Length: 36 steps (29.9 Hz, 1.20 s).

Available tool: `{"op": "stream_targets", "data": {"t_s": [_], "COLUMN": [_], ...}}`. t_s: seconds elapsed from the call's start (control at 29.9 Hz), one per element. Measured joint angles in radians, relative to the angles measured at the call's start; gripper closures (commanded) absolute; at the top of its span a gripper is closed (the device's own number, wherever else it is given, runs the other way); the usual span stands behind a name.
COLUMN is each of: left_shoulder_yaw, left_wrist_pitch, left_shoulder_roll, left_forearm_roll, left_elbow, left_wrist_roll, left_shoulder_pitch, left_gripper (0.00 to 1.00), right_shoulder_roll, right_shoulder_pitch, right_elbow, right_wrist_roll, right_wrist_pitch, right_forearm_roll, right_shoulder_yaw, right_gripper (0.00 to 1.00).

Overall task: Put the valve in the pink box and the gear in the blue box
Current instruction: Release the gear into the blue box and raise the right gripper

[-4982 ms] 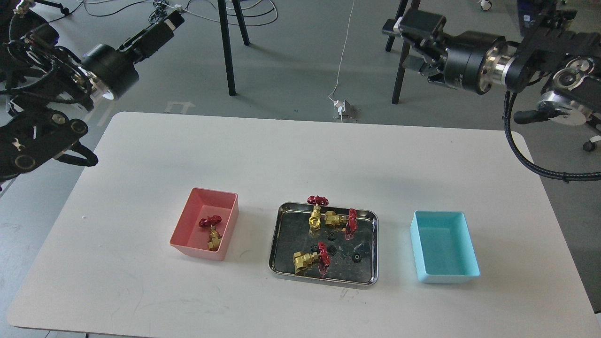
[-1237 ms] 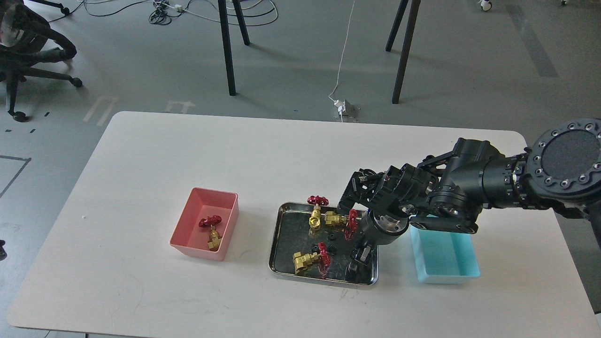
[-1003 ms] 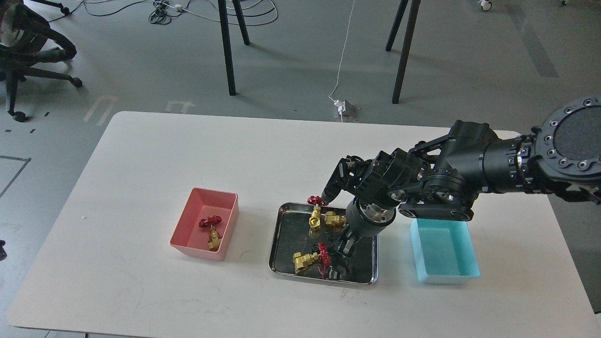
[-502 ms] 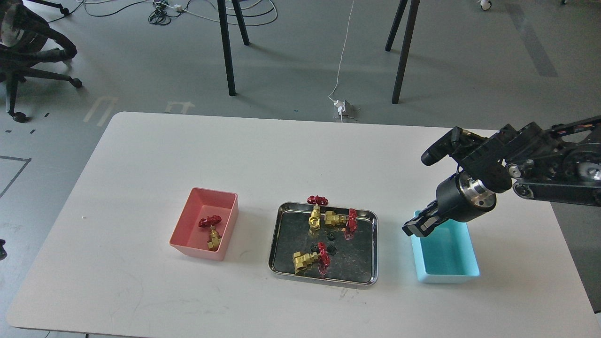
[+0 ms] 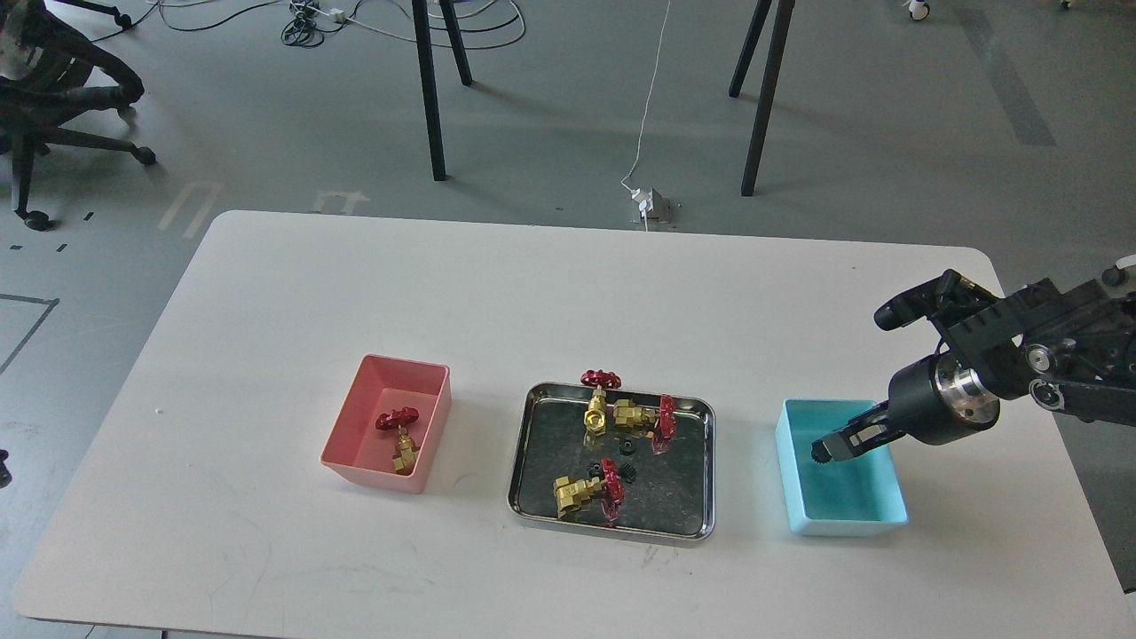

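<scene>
1. A small black gear (image 5: 821,453) sits pinched at the tip of the right end effector (image 5: 825,450), hanging over the open top of the blue box (image 5: 879,519), toward its near-left part.
2. The right end effector's two fingers are closed on that gear; the arm (image 5: 1021,346) reaches in from the right edge, angled down and leftward over the box's right wall.
3. The blue box stands on the white worktop (image 5: 355,266), just to the right of the steel tray (image 5: 532,510), apart from it.
4. In the tray lie three valves: one (image 5: 596,399) upright at the far rim with its red handwheel on top, one (image 5: 643,415) on its side just beside it, and one (image 5: 586,490) on its side near the front.
5. A few more small black gears (image 5: 625,445) lie in the middle of the tray, between the valves.
6. The pink box (image 5: 355,466) stands to the left of the tray, apart from it, and holds one valve (image 5: 401,437), handwheel toward the far side.
7. The left end effector is out of view.
8. Beyond the worktop, the grey floor shows chair legs (image 5: 430,89) and cables (image 5: 648,98).
</scene>
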Motion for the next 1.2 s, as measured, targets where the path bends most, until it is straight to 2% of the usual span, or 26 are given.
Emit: {"op": "stream_targets", "data": {"t_s": [0.27, 0.37, 0.47, 0.57, 0.74, 0.9, 1.04, 1.2], "left_shoulder_yaw": [0.002, 0.005, 0.002, 0.002, 0.005, 0.007, 0.006, 0.006], "left_wrist_pitch": [0.001, 0.002, 0.004, 0.004, 0.005, 0.005, 0.003, 0.003], "left_shoulder_roll": [-0.003, -0.008, -0.028, -0.083, -0.182, -0.249, -0.295, -0.335], "left_forearm_roll": [0.004, 0.004, 0.004, 0.003, 0.001, 0.003, 0.001, -0.003], "left_elbow": [0.000, 0.000, 0.000, 0.012, 0.057, 0.064, 0.064, 0.068], "left_wrist_roll": [0.008, 0.020, 0.056, 0.106, 0.189, 0.237, 0.245, 0.247], "left_shoulder_pitch": [-0.013, -0.032, -0.046, -0.074, -0.104, -0.110, -0.113, -0.113], "left_gripper": [0.01, 0.01, 0.01, 0.01, 0.01, 0.01, 0.01, 0.01], "right_shoulder_roll": [-0.050, -0.104, -0.132, -0.132, -0.077, 0.038, 0.140, 0.288], "right_shoulder_pitch": [0.018, 0.045, 0.043, 0.019, 0.000, -0.003, -0.013, -0.045], "right_elbow": [0.007, 0.000, -0.035, -0.095, -0.168, -0.358, -0.586, -0.851], "right_wrist_roll": [-0.005, -0.006, -0.012, -0.041, -0.135, -0.213, -0.233, -0.262], "right_wrist_pitch": [0.032, 0.071, 0.068, -0.056, -0.351, -0.555, -0.628, -0.633], "right_forearm_roll": [0.128, 0.239, 0.417, 0.632, 0.906, 1.049, 1.084, 1.084], "right_shoulder_yaw": [0.113, 0.246, 0.401, 0.539, 0.696, 0.789, 0.822, 0.823], "right_gripper": [0.03, 0.03, 0.04, 0.04, 0.05, 0.05, 0.04, 0.01]}}
